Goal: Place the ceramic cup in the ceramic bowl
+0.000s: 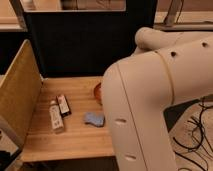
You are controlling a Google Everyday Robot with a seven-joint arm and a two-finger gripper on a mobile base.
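Wood table (75, 142), rounded arm (150, 110) perhaps hiding end effector

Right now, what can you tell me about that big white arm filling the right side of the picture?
The arm is a thick, smooth white shell, plastic by its look. It is built of rounded segments joined at a thin seam and dotted with small dark holes. It sweeps in from the upper right, bends, and drops to the bottom edge. It passes in front of the wooden table and covers most of a reddish-brown bowl. Its gripper is out of view.
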